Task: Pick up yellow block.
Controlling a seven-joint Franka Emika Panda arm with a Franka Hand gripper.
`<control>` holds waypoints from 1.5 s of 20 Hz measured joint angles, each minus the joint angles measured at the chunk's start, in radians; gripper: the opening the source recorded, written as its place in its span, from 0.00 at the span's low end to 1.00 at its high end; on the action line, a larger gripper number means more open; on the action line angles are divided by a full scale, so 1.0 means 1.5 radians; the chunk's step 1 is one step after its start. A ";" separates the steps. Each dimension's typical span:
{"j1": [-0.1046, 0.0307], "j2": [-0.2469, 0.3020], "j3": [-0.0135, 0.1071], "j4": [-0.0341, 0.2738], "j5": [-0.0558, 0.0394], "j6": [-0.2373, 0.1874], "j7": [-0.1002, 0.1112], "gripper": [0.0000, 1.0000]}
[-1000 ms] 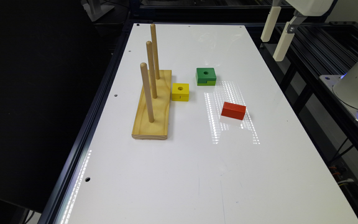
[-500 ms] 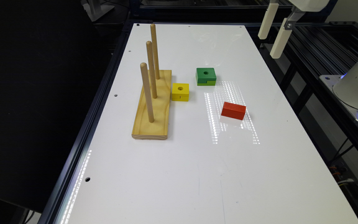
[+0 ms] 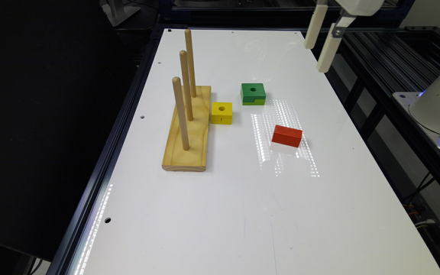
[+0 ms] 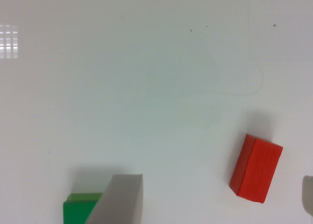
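Yellow block lies well apart from end effector.

1. In the exterior view the end effector is cut off by the picture's top edge; its two pale fingers and the lower part of its white body hang into view.
2. In the wrist view the green block is cut by the bottom edge and partly hidden behind a grey finger.
3. The other finger shows as a blurred sliver at the picture's side edge.
4. The white robot base is cut by the exterior view's right edge.
5. The surface runs off the exterior view's bottom edge.
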 joint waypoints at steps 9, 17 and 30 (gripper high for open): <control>-0.001 0.049 0.000 0.043 0.0000 0.001 0.000 1.00; -0.001 0.066 0.000 0.063 0.0000 0.001 0.000 1.00; -0.001 0.143 0.000 0.137 0.0000 0.001 0.000 1.00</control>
